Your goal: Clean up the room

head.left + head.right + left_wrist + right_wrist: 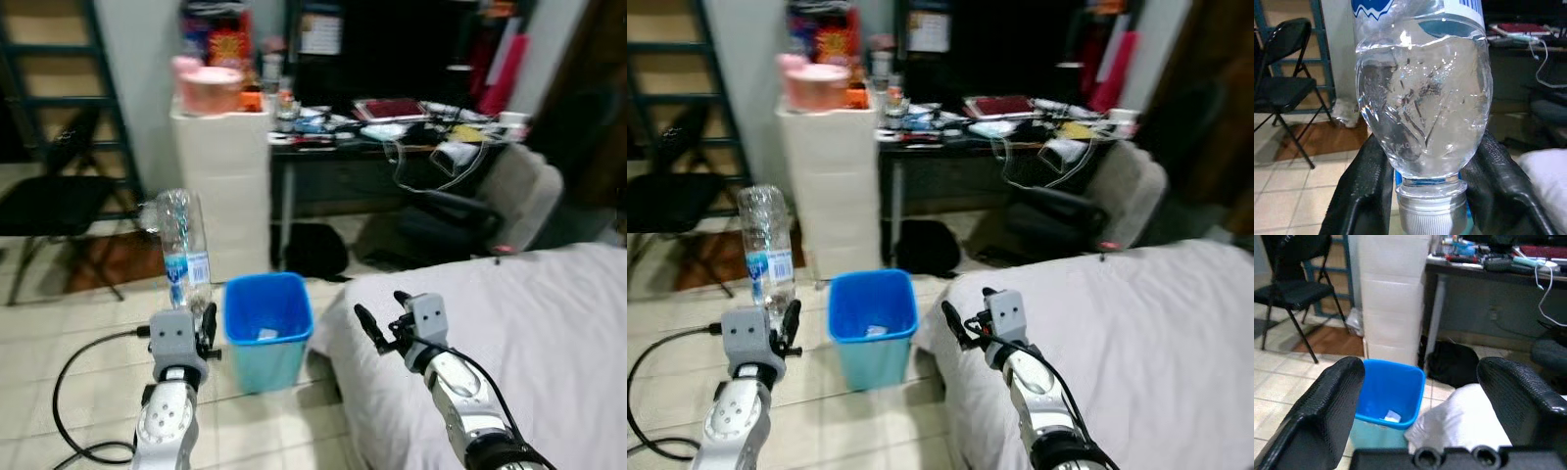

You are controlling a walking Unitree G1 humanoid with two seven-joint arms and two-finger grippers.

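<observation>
Left gripper (199,328): two black fingers were clamped around the neck end of a clear plastic water bottle with a blue-and-white label (182,245), held cap-down and standing up above the claw.
Bottle position: it hung to the left of a bright blue square plastic waste bin (267,328), near it but not over the opening.
Right gripper (384,315): raised over the edge of a bed with a white sheet (529,323), fingers spread wide and holding nothing.
Risk, drop: released from there, the bottle would likely land on the tiles beside the bin, since it was off to one side.
Risk, tip: the tall bottle, gripped only near its cap, could swing or slip as the arm moved.
Risk, cable: a black cable (69,377) looped from the left gripper beside the arm might snag as the arm moved.
Floor: pale tiles (59,323).
Room: a cluttered dark desk (392,132), a white drawer stack (223,186), a black folding chair (49,201).
</observation>
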